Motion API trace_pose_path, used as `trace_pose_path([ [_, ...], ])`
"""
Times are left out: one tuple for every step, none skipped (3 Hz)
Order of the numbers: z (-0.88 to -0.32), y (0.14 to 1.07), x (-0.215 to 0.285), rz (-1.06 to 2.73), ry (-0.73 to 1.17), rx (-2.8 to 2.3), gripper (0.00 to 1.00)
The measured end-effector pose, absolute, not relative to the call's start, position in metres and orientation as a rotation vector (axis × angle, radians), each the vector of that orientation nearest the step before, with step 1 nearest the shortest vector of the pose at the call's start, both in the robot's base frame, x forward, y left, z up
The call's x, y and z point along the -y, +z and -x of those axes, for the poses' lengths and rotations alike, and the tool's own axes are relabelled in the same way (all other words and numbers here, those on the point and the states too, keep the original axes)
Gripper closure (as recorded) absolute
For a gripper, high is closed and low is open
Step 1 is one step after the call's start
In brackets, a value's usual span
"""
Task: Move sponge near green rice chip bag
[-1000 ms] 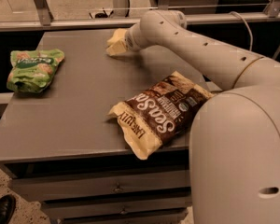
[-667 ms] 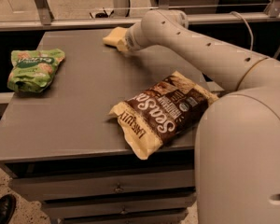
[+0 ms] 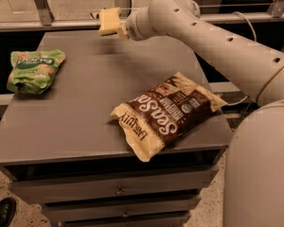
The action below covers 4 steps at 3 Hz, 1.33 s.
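Sponge [image 3: 109,20] clamped in the gripper [image 3: 117,28], held above the table's [image 3: 75,117] far edge; green bag [image 3: 34,70] lies well apart at left; brown bag [image 3: 168,112] near front.

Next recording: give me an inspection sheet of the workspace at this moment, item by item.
Surface: grey table, flat top, drawers in its front.
Job's things: sponge held in the air over the table's far edge; green rice chip bag lying at the left side, well apart from the sponge.
Clutter: brown and cream snack bag lying near the front, one corner past the front edge.
Grippers: gripper at the far edge, fingers shut on the sponge; white arm reaches in from the right.
Cables: one thin cable behind the arm.
Surroundings: metal rail behind the table; dark shoe on the floor, bottom left.
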State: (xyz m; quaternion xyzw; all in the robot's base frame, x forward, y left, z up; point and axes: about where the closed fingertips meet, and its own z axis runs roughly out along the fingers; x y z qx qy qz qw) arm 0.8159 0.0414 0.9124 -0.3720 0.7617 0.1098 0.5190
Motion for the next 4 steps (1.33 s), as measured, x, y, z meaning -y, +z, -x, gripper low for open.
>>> trace_pose_path([
  [-0.785,0.921,-0.058,0.991,0.328,-1.786,1.00],
  [-0.749,0.910,-0.087,1.130,0.413,-1.763,1.00],
  [-0.715,0.893,-0.112,1.274,0.487,-1.757,1.00],
  [-0.691,0.874,-0.124,1.381,0.544,-1.771,1.00],
])
